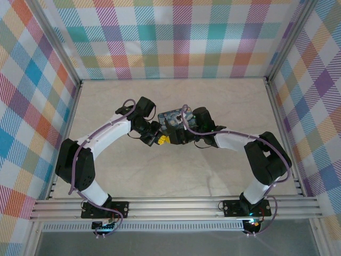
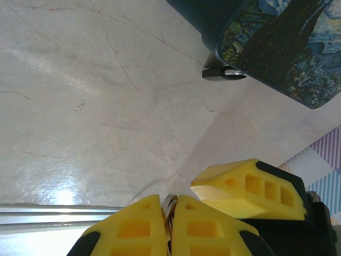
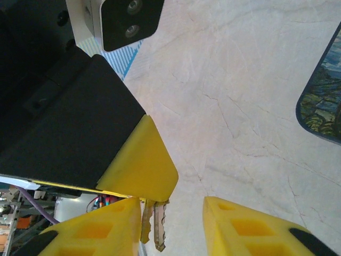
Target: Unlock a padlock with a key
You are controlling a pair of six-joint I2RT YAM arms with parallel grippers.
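The left hand [image 2: 169, 209] is pressed together on the key [image 3: 158, 226], whose blade sticks out past its fingertips. The right hand [image 3: 173, 216] is spread, and the key hangs between its fingers, nearer one of them. The padlock [image 2: 224, 72] lies on the surface [image 2: 106, 106] right against the edge of the tin [image 2: 282, 48], apart from both hands.
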